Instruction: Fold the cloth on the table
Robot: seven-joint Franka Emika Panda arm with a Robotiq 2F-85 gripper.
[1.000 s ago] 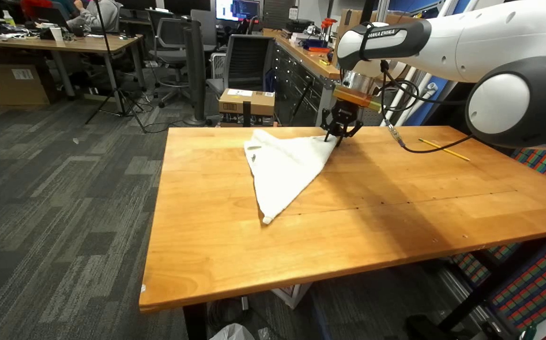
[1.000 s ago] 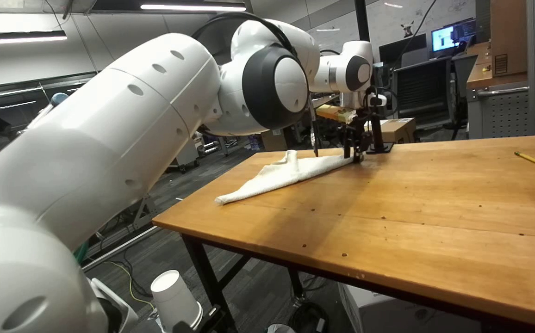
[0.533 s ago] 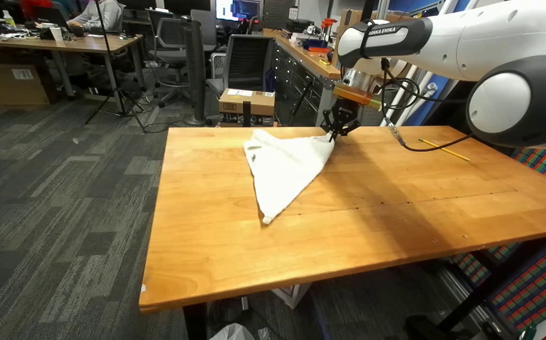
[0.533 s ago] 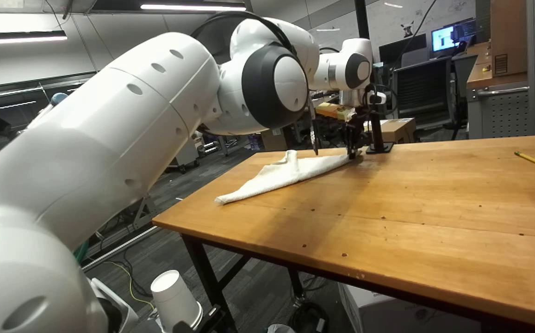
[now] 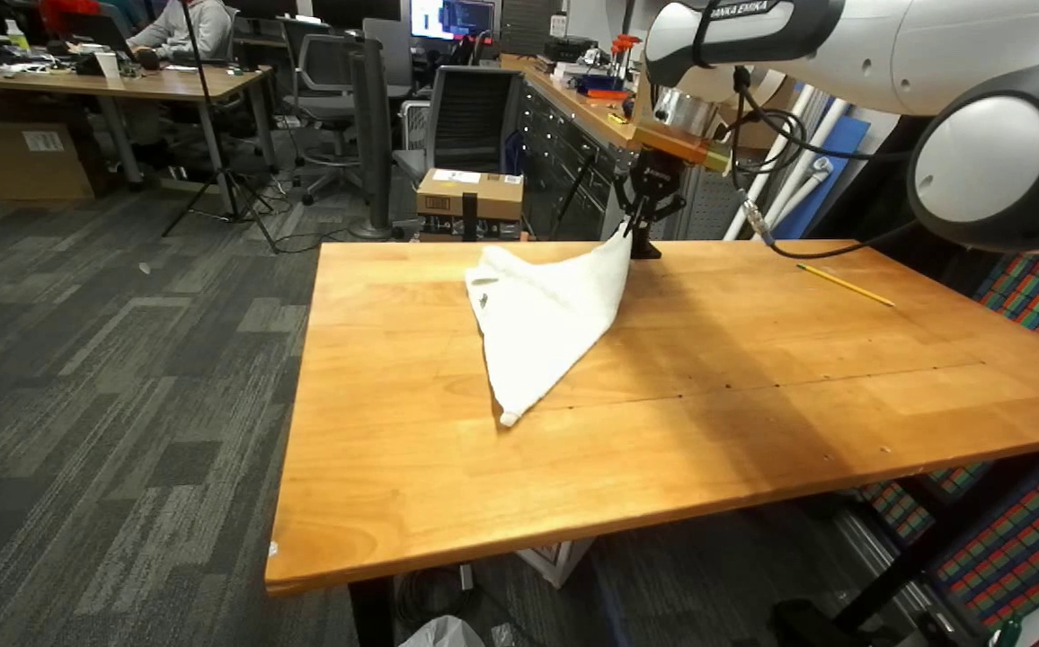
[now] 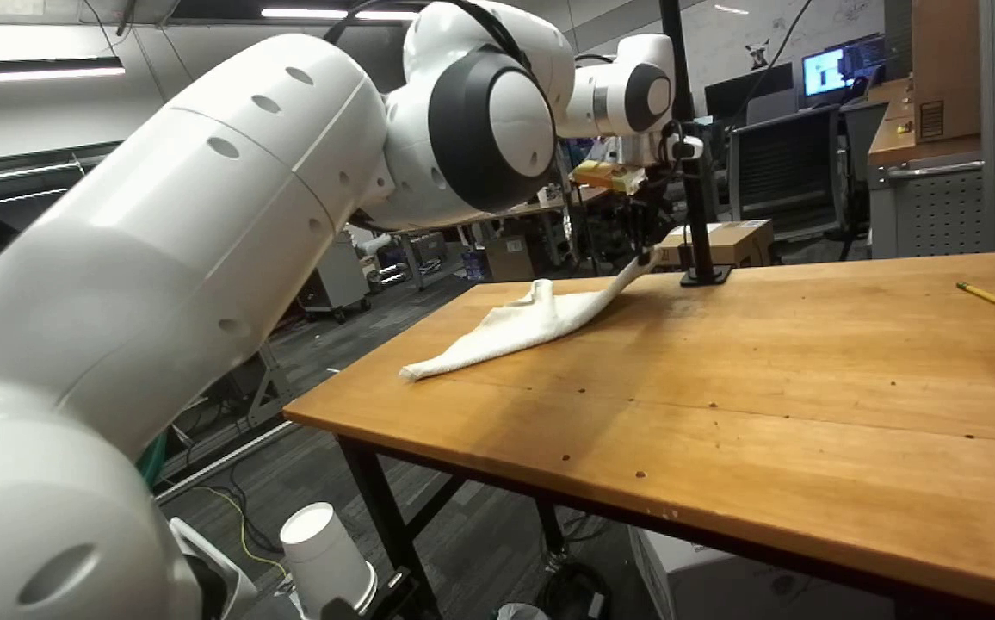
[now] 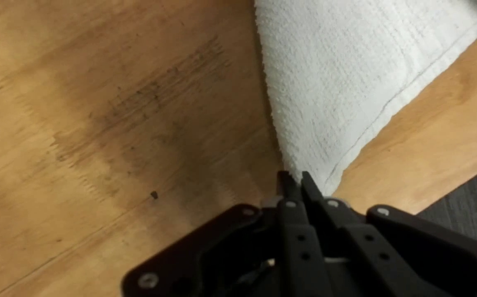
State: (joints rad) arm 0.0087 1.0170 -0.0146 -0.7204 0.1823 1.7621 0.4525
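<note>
Wrist cam, closest in: my gripper (image 7: 296,177) has both fingers (image 7: 297,218) drawn together, gripping one corner of the cloth (image 7: 350,78). A bit of that corner pokes out beside the fingers, & I can see a stitched hem along one edge.

A little further out, in both exterior views, I've got the gripped corner up off the table (image 5: 412,467), cloth sloping down from it. Rest of the cloth lies on the tabletop, roughly triangular, its long free point on the wood, w/ a small fold (image 6: 540,297) sticking up. My arm (image 6: 231,207) reaches over the table, its wrist above the gripper. Also on the table: a yellow pencil (image 5: 846,286), well apart from the cloth, & a black post (image 6: 697,207) at the edge, near the gripper.

Past the table I can make out a cardboard box (image 5: 497,202), then an office chair (image 5: 473,117) & a workbench (image 5: 587,112) w/ dark drawers. Way in the bkgd, a person (image 5: 200,31) in grey sits at a cluttered desk (image 5: 151,85), & a monitor (image 5: 430,16) is lit, text too small to read.
</note>
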